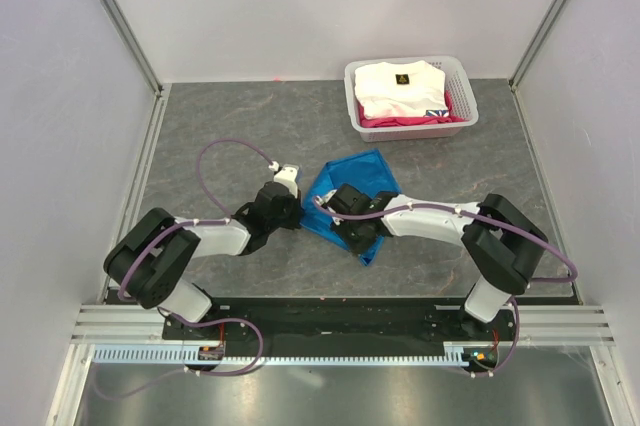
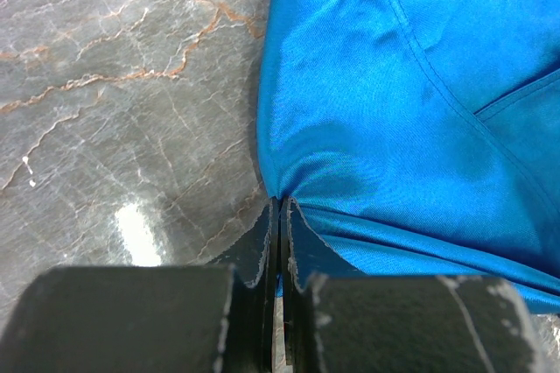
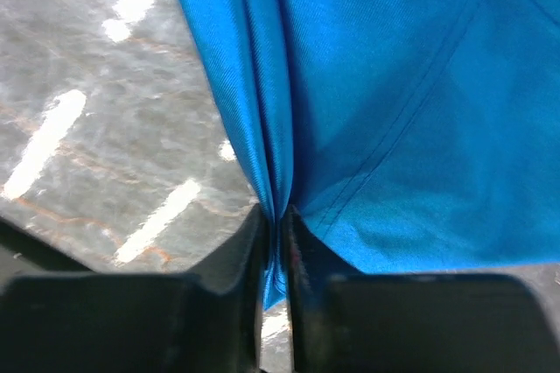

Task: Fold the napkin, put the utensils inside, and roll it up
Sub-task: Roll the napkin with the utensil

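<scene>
The bright blue napkin [image 1: 358,184] lies partly folded on the grey marbled table in the middle of the top view. My left gripper [image 1: 297,208] is shut on the napkin's left edge; in the left wrist view the cloth [image 2: 402,102] bunches into the closed jaws of the gripper [image 2: 280,208]. My right gripper [image 1: 340,208] is shut on another edge of the napkin, near its lower middle; in the right wrist view the cloth [image 3: 385,102] gathers in pleats into the gripper [image 3: 278,215]. The two utensils are not visible in any view.
A white plastic basket [image 1: 461,74] with folded white and pink clothes [image 1: 400,88] stands at the back right. White walls enclose the table on three sides. Purple cables loop over both arms.
</scene>
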`<state>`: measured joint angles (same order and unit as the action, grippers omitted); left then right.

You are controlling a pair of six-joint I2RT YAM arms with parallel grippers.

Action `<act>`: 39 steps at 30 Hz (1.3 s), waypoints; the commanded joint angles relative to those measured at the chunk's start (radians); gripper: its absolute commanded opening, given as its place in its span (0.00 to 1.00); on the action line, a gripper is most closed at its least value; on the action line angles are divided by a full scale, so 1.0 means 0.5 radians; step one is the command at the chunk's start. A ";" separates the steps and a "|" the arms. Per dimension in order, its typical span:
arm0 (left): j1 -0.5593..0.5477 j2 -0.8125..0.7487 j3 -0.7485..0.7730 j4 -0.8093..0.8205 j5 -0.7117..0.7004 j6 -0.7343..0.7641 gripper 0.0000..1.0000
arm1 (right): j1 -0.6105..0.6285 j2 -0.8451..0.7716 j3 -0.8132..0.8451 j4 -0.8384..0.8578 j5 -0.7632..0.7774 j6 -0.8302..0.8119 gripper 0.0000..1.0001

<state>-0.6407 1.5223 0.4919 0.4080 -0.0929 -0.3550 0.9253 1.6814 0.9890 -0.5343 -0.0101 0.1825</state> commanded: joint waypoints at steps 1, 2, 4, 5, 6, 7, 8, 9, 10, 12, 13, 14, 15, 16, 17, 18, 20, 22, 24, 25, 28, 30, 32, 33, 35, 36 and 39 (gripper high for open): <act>0.014 -0.047 -0.021 -0.202 -0.020 0.010 0.02 | 0.006 0.073 0.010 -0.015 -0.289 -0.018 0.13; 0.014 -0.068 -0.017 -0.218 -0.026 0.010 0.02 | -0.010 0.076 0.013 -0.011 -0.353 -0.024 0.13; 0.014 -0.090 -0.011 -0.264 -0.041 0.013 0.02 | -0.031 0.101 0.028 -0.002 -0.549 -0.052 0.10; 0.017 -0.105 -0.011 -0.279 -0.047 0.013 0.02 | -0.059 0.110 0.028 0.004 -0.614 -0.064 0.09; 0.017 -0.112 -0.008 -0.294 -0.050 0.013 0.02 | -0.074 0.119 0.035 0.007 -0.666 -0.070 0.08; 0.017 -0.118 -0.008 -0.313 -0.053 0.013 0.02 | -0.092 0.138 0.035 0.025 -0.801 -0.077 0.08; 0.017 -0.118 0.001 -0.325 -0.060 0.007 0.02 | -0.135 0.144 0.032 0.038 -0.863 -0.089 0.08; 0.020 -0.118 0.010 -0.346 -0.075 -0.011 0.02 | -0.157 0.153 0.022 0.050 -0.918 -0.089 0.07; 0.020 -0.112 0.019 -0.392 -0.084 -0.017 0.02 | -0.181 0.168 0.010 0.080 -1.022 -0.095 0.06; 0.023 -0.099 0.038 -0.414 -0.090 -0.042 0.02 | -0.258 0.190 -0.011 0.108 -1.087 -0.098 0.06; 0.024 -0.093 0.041 -0.429 -0.093 -0.048 0.02 | -0.283 0.208 -0.024 0.139 -1.115 -0.101 0.06; 0.024 -0.087 0.053 -0.439 -0.090 -0.051 0.02 | -0.334 0.224 -0.036 0.154 -1.167 -0.101 0.06; 0.024 -0.081 0.056 -0.445 -0.090 -0.051 0.02 | -0.359 0.239 -0.051 0.160 -1.176 -0.098 0.06; 0.027 -0.063 0.062 -0.454 -0.090 -0.054 0.02 | -0.381 0.269 -0.060 0.170 -1.188 -0.101 0.06; 0.027 -0.053 0.074 -0.475 -0.093 -0.057 0.02 | -0.417 0.282 -0.073 0.179 -1.231 -0.104 0.06; 0.030 -0.044 0.081 -0.485 -0.093 -0.060 0.02 | -0.430 0.294 -0.097 0.188 -1.235 -0.101 0.06; 0.033 -0.029 0.096 -0.509 -0.103 -0.069 0.02 | -0.473 0.325 -0.122 0.203 -1.241 -0.107 0.06; 0.039 -0.023 0.105 -0.521 -0.109 -0.079 0.02 | -0.494 0.337 -0.159 0.225 -1.232 -0.095 0.06; 0.039 -0.020 0.108 -0.531 -0.103 -0.082 0.02 | -0.507 0.304 -0.171 0.231 -1.225 -0.089 0.09; 0.039 -0.013 0.111 -0.534 -0.097 -0.082 0.02 | -0.510 0.279 -0.168 0.231 -1.222 -0.080 0.10; 0.039 -0.010 0.115 -0.546 -0.072 -0.085 0.02 | -0.510 0.126 -0.131 0.210 -1.167 -0.037 0.24; 0.039 -0.013 0.115 -0.555 -0.051 -0.094 0.02 | -0.507 -0.002 -0.064 0.164 -1.124 -0.025 0.38; 0.039 -0.013 0.118 -0.558 -0.029 -0.106 0.02 | -0.498 -0.080 -0.006 0.115 -1.054 -0.015 0.49; 0.039 -0.010 0.121 -0.573 -0.014 -0.112 0.02 | -0.491 -0.156 0.040 0.090 -1.014 -0.006 0.52; 0.039 -0.007 0.133 -0.592 0.008 -0.121 0.02 | -0.418 -0.212 0.099 0.053 -0.821 -0.027 0.58; 0.039 -0.001 0.136 -0.598 0.023 -0.128 0.02 | -0.375 -0.261 0.148 0.038 -0.726 -0.034 0.59; 0.042 0.005 0.160 -0.647 0.054 -0.140 0.02 | -0.136 -0.313 0.182 0.117 -0.196 -0.037 0.61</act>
<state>-0.6277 1.4906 0.5602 0.1905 -0.0898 -0.3950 0.7311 1.5883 1.0199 -0.4999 -0.4206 0.1799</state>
